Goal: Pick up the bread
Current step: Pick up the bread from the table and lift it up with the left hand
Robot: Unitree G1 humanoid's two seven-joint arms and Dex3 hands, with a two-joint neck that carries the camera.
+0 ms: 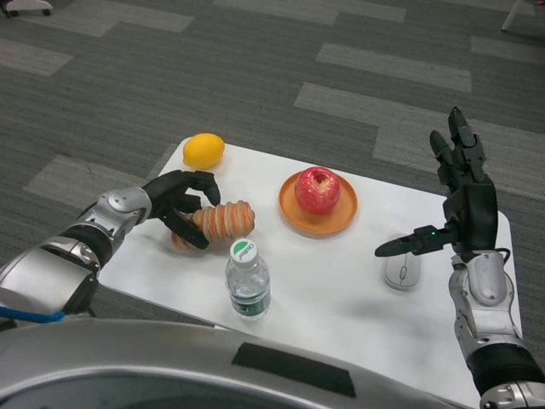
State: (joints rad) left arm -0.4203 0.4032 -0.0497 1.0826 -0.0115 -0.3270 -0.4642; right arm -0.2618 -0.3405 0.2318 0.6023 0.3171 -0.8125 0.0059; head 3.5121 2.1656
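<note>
Bread [223, 221] lies on the white desk [341, 281] right inside the left robot hand [180, 209], its ridged long axis running roughly level, from the fingers out toward the orange plate [294, 217] on the far side. The black fingers [194, 181] curl over the loaf's near end from above and another reaches under its front edge, so the hand looks closed around that end; whether the loaf has left the desk I cannot tell. A straight lift from here seems to be all that remains. The right robot hand [456, 209] is well apart, held up with fingers spread and holding nothing, above a mouse [402, 273]. A water bottle [247, 281] stands just in front of the bread, close enough to be knocked.
</note>
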